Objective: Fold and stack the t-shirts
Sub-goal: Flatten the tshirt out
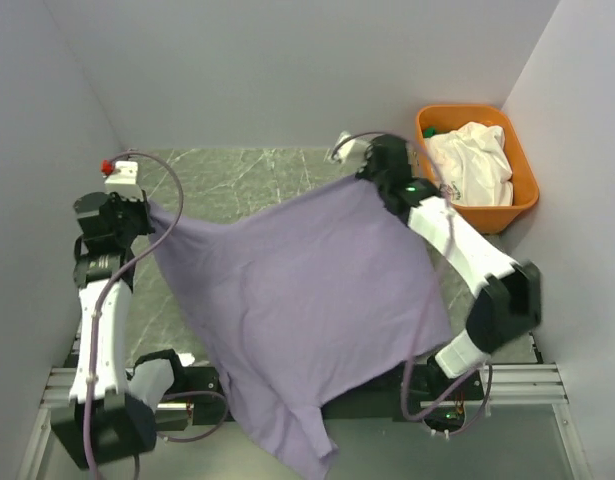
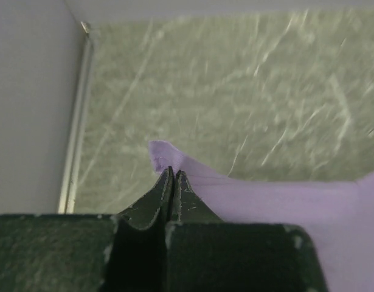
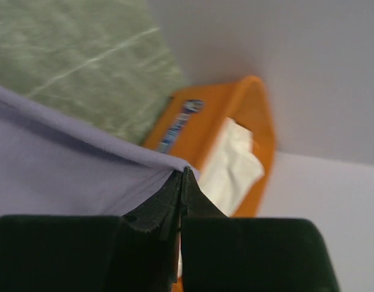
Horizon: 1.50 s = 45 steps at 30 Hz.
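Observation:
The lavender t-shirt (image 1: pixel 297 300) hangs spread in the air between my two arms, its lower end draping past the table's near edge. My left gripper (image 1: pixel 147 212) is shut on its left corner; in the left wrist view the cloth (image 2: pixel 266 201) sticks out past the closed tips (image 2: pixel 173 173). My right gripper (image 1: pixel 370 180) is shut on the right corner; the right wrist view shows the hem (image 3: pixel 77 164) pinched at the tips (image 3: pixel 182 173). The white t-shirt (image 1: pixel 475 162) lies crumpled in the orange tub (image 1: pixel 522 195); it also shows in the right wrist view (image 3: pixel 235 164).
The green marble tabletop (image 1: pixel 247 180) lies under the shirt. The orange tub (image 3: pixel 259 115) stands at the back right against the wall. Grey walls close in on the left, back and right. The arm bases and cables sit at the near edge.

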### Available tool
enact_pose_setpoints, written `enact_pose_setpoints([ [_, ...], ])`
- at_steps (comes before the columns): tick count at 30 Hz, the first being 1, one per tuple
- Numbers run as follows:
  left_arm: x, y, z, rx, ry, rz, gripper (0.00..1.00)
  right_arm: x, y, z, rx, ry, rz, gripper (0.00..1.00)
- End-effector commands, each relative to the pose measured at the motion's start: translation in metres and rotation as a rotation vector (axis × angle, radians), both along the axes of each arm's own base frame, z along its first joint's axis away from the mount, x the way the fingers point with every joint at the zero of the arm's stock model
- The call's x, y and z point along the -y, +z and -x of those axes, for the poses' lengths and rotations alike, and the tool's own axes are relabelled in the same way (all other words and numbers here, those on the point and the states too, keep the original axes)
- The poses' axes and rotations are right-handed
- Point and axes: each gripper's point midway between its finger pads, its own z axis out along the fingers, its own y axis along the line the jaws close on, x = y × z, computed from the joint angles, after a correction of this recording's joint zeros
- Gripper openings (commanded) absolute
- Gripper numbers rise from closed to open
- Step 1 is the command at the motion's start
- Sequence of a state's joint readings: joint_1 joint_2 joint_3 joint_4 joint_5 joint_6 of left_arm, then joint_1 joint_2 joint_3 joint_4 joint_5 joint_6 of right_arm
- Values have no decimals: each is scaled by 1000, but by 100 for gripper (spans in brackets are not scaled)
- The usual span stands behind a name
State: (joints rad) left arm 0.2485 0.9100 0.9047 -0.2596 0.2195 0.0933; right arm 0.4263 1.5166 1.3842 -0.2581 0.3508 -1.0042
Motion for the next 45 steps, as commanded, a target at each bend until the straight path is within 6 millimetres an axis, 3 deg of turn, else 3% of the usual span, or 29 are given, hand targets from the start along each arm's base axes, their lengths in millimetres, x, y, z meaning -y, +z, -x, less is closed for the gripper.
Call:
enact_pose_setpoints([
  [1,-17,-18,-42,31,-10,-88,1,-29,-32,-26,-17,33,-11,0],
  [2,-20,-35,-51,-10,-11,-84,1,-35,-66,-41,-66,25,22,0],
  [3,-25,-39,-62,-28,-3,-82,1,-38,-82,-50,-86,25,49,0],
  [4,-32,-71,-76,-116,17,-62,1,-42,-80,-63,-71,18,52,0],
  [5,-35,-83,-83,-150,23,-54,1,-46,-110,-76,-117,14,77,0],
  [6,-40,-78,-95,-151,29,-57,1,-48,-117,-84,-126,9,88,0],
  [7,-45,-105,-105,-220,37,-39,1,-52,-108,-98,-95,-2,82,0],
  [8,-46,-112,-111,-237,36,-30,1,-54,-130,-109,-119,-11,105,0],
  [9,-49,-105,-124,-220,33,-27,1,-55,-132,-117,-112,-18,112,0],
  [10,-50,-124,-133,-262,21,-5,1,-57,-119,-131,-75,-29,101,0],
  [12,-56,-114,-158,-240,26,2,1,-54,-142,-148,-99,-54,133,0],
  [13,-57,-138,-168,-297,21,29,1,-55,-126,-161,-56,-64,120,0],
  [14,-60,-140,-179,-301,23,29,1,-51,-146,-171,-82,-76,140,0],
  [15,-65,-119,-201,-252,27,24,1,-47,-148,-178,-73,-91,156,0],
  [16,-69,-145,-214,-300,37,54,1,-45,-133,-190,-28,-106,146,0],
  [17,-69,-152,-222,-322,30,62,1,-39,-150,-200,-32,-121,163,0],
  [18,-75,-128,-246,-268,33,54,1,-38,-150,-206,-20,-126,179,0],
  [20,-78,-160,-266,-321,31,89,1,-37,-151,-222,21,-137,177,0],
  [21,-82,-136,-287,-260,30,79,1,-33,-150,-227,43,-148,197,0],
  [22,-84,-162,-298,-291,37,89,1,-32,-155,-233,68,-156,207,5],
  [24,-86,-165,-323,-267,22,107,8,-30,-151,-241,113,-168,218,24],
  [25,-89,-162,-330,-252,23,107,28,-28,-148,-244,131,-185,215,41],
  [27,-96,-137,-347,-174,52,100,49,-25,-138,-244,153,-207,199,63],
  [28,-99,-128,-349,-148,62,97,66,-23,-127,-241,156,-217,189,76],
  [30,-100,-96,-349,-78,68,75,78,-20,-127,-232,126,-228,149,77],
  [31,-103,-87,-346,-65,86,70,84,-16,-105,-224,130,-235,129,79],
  [34,-96,-60,-323,-66,64,82,82,-14,-91,-197,45,-232,65,81],
  [37,-83,-58,-288,-132,38,99,76,-15,-96,-164,-114,-197,7,80],
  [45,-44,-128,-216,-438,-76,196,48,-32,-157,-75,-593,-98,-97,63],
])
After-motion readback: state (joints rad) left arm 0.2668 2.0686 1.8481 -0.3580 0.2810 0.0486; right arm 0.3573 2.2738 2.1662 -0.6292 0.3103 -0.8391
